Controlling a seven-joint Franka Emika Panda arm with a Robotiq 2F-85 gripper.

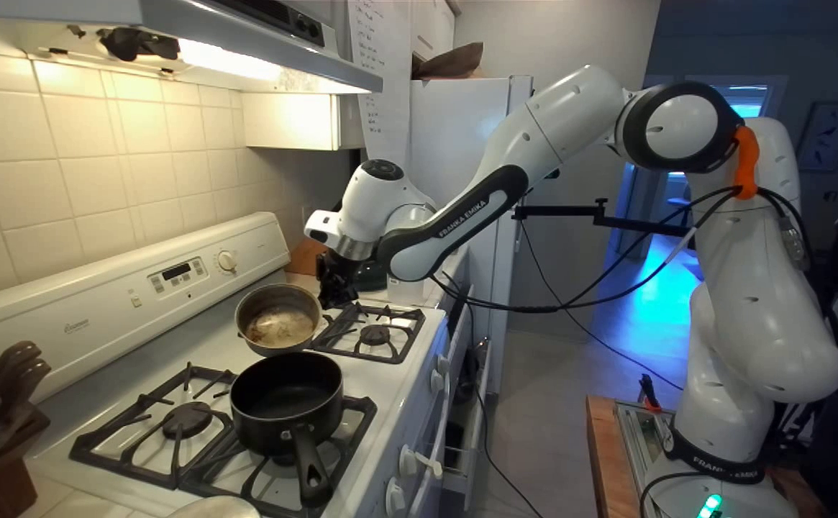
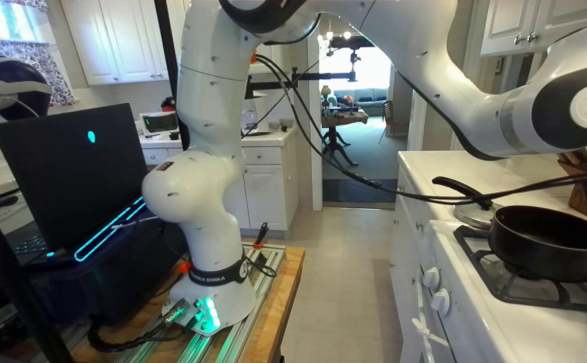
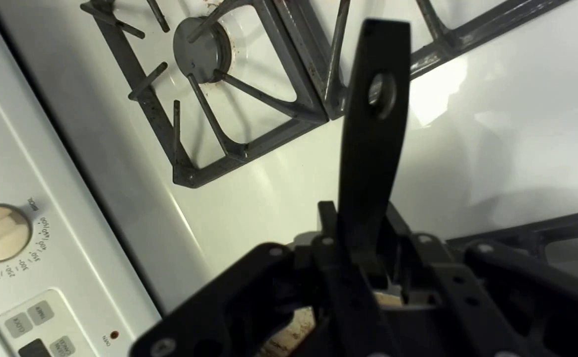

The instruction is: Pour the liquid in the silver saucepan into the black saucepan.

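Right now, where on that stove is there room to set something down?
Bare in an exterior view: the burner between the back panel and black saucepan, another burner between silver saucepan and front knobs. It's crowded around the saucepans, the gripper clasping the silver one's handle.

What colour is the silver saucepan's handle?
Black; the handle shows best in the wrist view.

In an exterior view, a cream tiled wall (image 1: 138, 126) lies at ten o'clock, a white refrigerator (image 1: 454, 119) at twelve, blue light (image 1: 649, 306) at three. In an exterior view, a bright curtained window (image 2: 11, 25) shows at ten, pale floor (image 2: 348, 282) at five.
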